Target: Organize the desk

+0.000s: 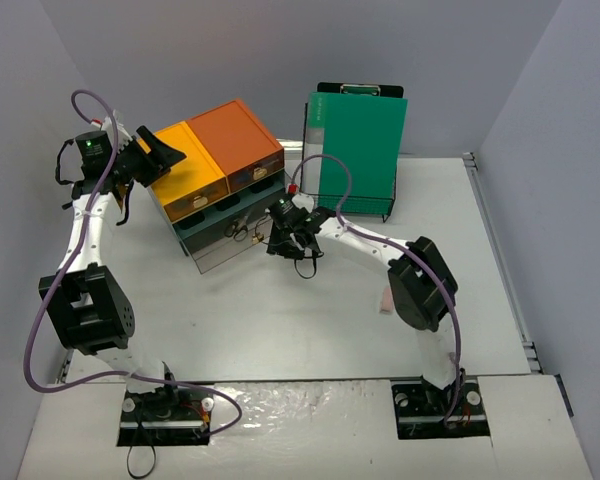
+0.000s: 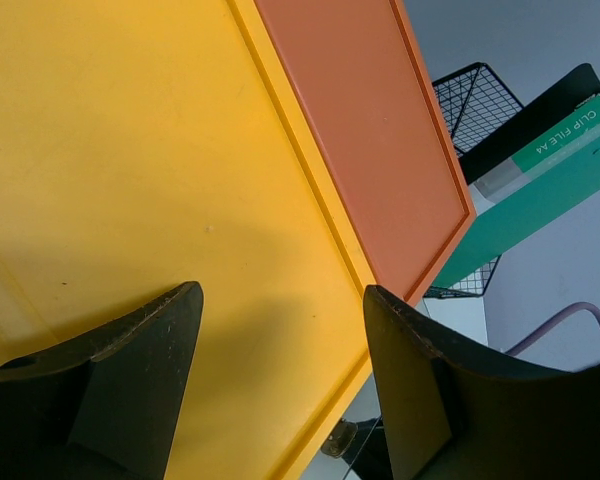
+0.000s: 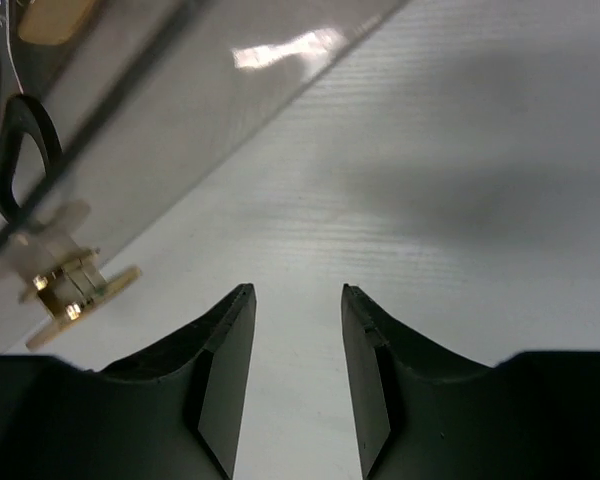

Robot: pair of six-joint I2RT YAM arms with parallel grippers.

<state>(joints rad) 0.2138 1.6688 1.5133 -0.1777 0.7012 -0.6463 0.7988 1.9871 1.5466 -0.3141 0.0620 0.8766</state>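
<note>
Three grey walls around. Beneath right gripper, matte pale desk. Reached low beside drawer unit, fingers parted, nothing between. Left gripper raised above yellow drawer top, likewise parted, empty.

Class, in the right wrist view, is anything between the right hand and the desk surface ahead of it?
Nothing visible does. The right hand is open and empty, with bare desk straight ahead. The drawer unit and a gold-coloured knob sit off to the left.
</note>
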